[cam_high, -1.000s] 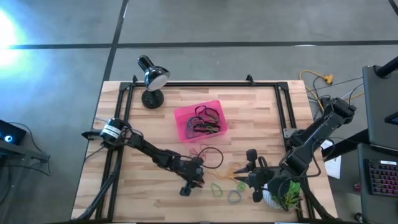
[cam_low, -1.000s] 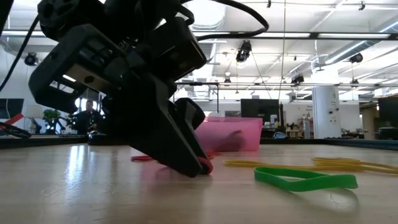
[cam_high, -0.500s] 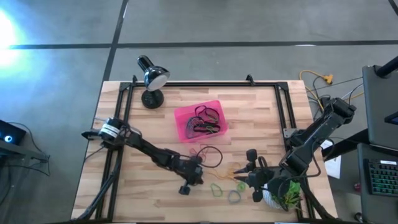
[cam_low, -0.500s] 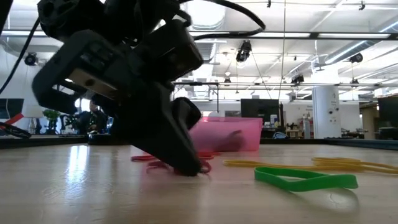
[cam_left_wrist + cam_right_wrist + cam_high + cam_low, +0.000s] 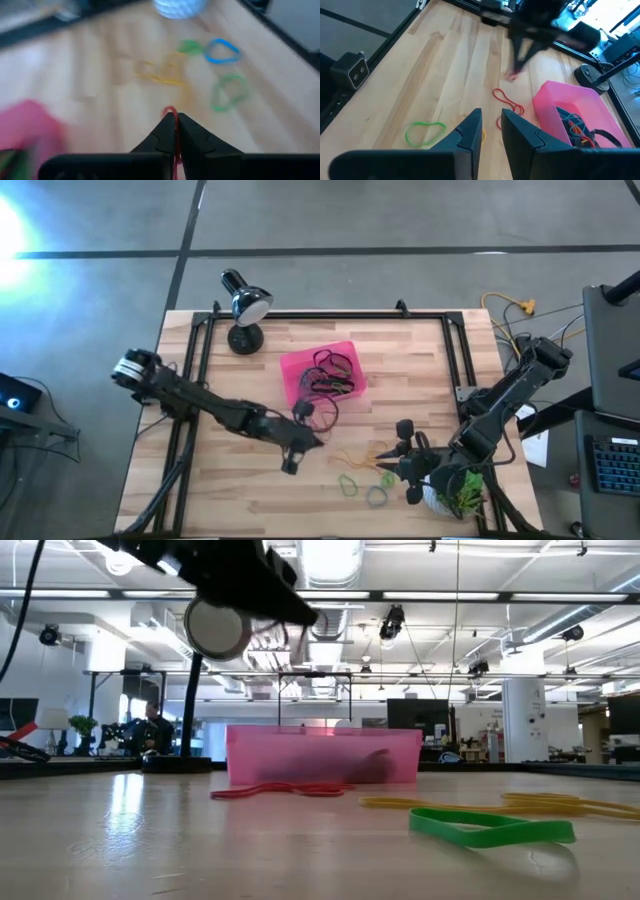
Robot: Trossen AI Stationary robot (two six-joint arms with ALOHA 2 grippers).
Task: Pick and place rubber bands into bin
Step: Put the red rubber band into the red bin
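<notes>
The pink bin (image 5: 292,365) stands mid-table with several rubber bands inside. My left gripper (image 5: 316,438) hangs well above the table just near of the bin, shut on a red rubber band (image 5: 170,111). A dark loop (image 5: 325,412) shows beside it; whether that hangs from the gripper I cannot tell. Loose bands lie flat on the wood: green (image 5: 350,483), blue (image 5: 377,497), yellow (image 5: 360,458) and red (image 5: 509,105). My right gripper (image 5: 491,125) waits over the near right part of the table, slightly open, with nothing between its fingers. My left gripper pinches the red band between its two fingertips (image 5: 165,127); a short arc of the band (image 5: 170,109) sticks out past the tips. The fingers slant down toward the table's near right. The band is lifted clear of the table, a bit of red hanging below the gripper (image 5: 511,76).
A black desk lamp (image 5: 245,305) stands at the far left corner. A white pot with a green plant (image 5: 450,495) sits at the near right, beside my right arm. Black frame rails (image 5: 330,315) run along the table's edges. Bare wood lies left of the bin.
My left gripper has risen from the table top to well above it, drawing back a little toward the bin. The red band it holds has come up off the wood with it. Another red band stays on the table.
</notes>
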